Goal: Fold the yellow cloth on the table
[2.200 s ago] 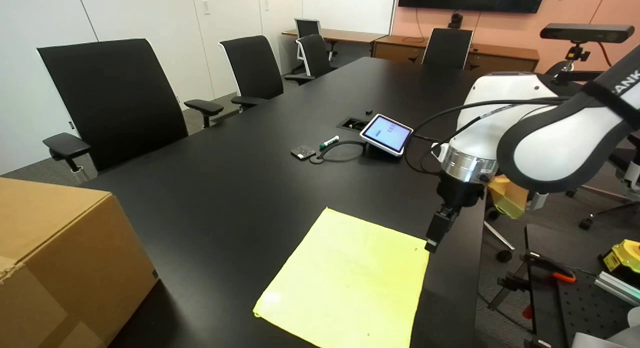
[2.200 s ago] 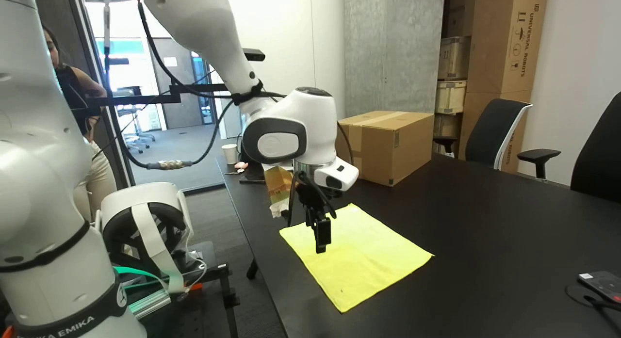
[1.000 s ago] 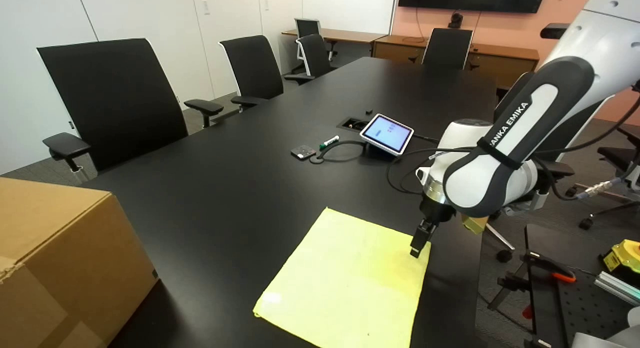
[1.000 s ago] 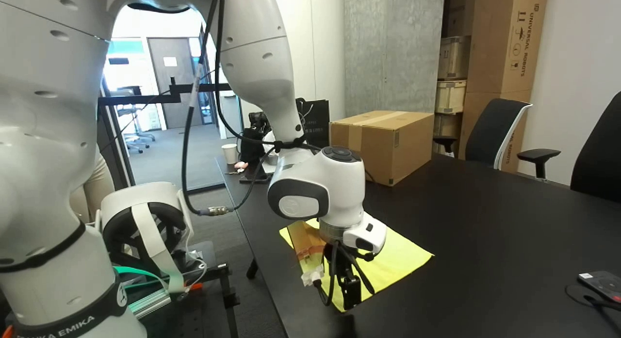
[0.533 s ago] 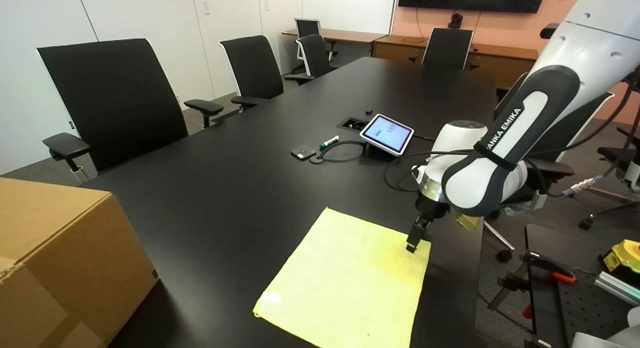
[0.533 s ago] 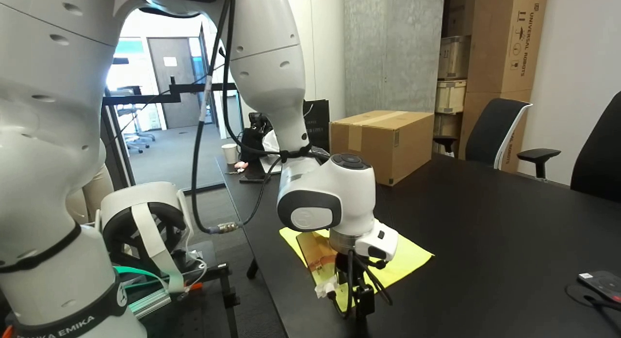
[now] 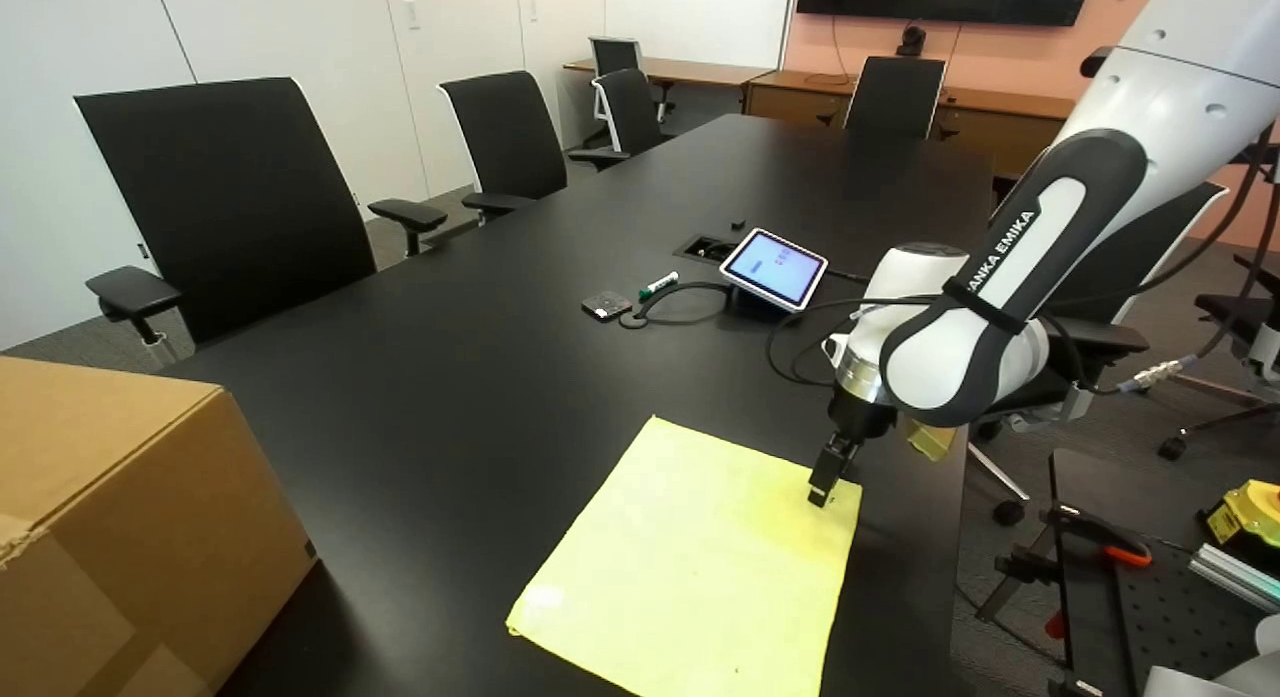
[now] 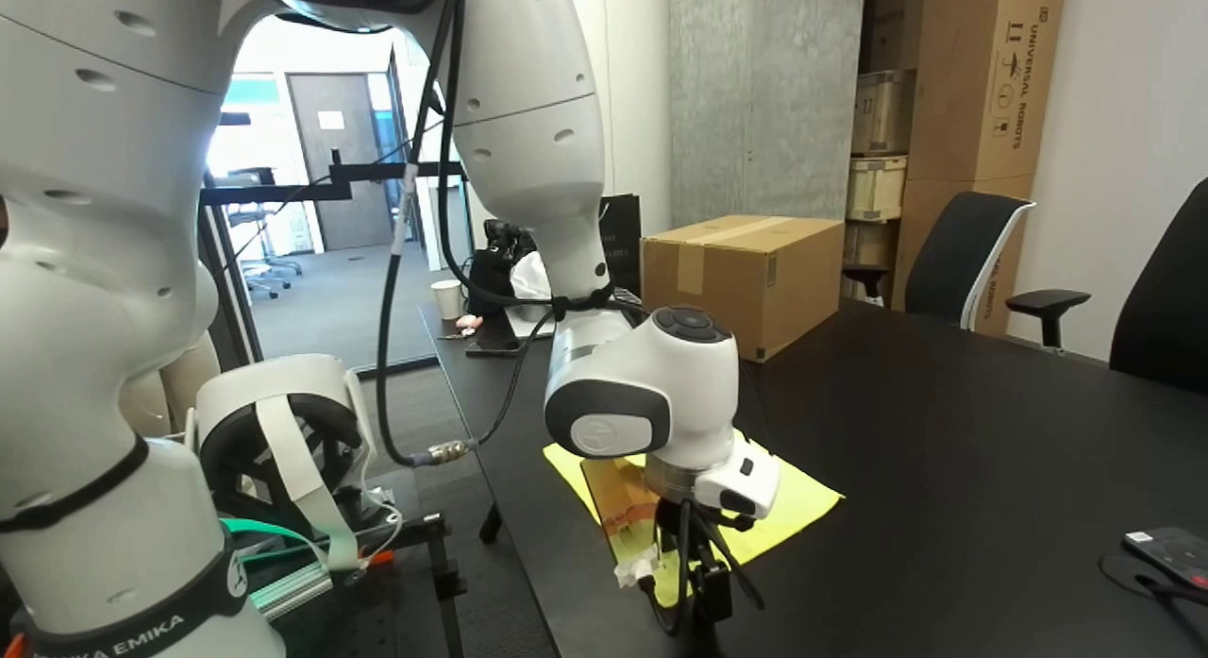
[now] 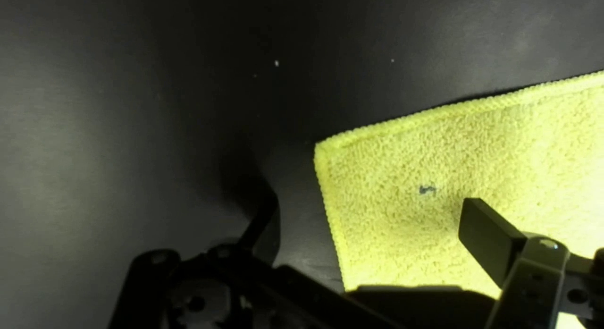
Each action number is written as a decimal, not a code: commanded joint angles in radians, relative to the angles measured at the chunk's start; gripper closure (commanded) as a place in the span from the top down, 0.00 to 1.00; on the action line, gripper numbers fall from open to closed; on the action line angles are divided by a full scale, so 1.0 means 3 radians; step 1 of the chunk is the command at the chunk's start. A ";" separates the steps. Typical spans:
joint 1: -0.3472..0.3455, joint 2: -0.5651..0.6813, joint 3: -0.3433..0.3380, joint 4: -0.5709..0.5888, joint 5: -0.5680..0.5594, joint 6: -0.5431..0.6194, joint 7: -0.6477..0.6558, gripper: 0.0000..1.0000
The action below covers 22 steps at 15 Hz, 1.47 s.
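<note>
Well to the left of the gripper in an exterior view, a cardboard box sits on the dark worktop. Beyond the box, also well left of the gripper, stands a black chair. Next, farther off and to the gripper's left, a small dark square item lies near a green and white marker. The yellow cloth is spread flat and unfolded, reaching from below the gripper out to its left and toward the camera. A tablet-like screen is tilted up beyond the gripper, slightly to its left.

The gripper points down at one corner of the cloth, its jaws wide apart. In the wrist view the finger on the left is over bare worktop, the finger on the right is over the cloth, and the corner lies between them; whether either touches cannot be told. A small dark mark on the cloth is just beside the right-hand finger.

Right of the gripper, the white arm slants upward. Farther right, well apart from the gripper, a black cart bears a yellow object.
</note>
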 commanded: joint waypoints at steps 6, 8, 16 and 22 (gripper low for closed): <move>0.0061 0.0112 0.0028 0.0004 -0.0212 0.0054 0.0127 1.00; 0.0092 0.0075 0.0021 -0.0015 -0.0249 0.0041 0.0148 1.00; 0.0322 0.0003 -0.0114 -0.0041 -0.0347 -0.0012 0.0343 0.60; 0.0480 -0.0128 -0.0260 -0.0076 -0.0423 -0.0119 0.0488 0.16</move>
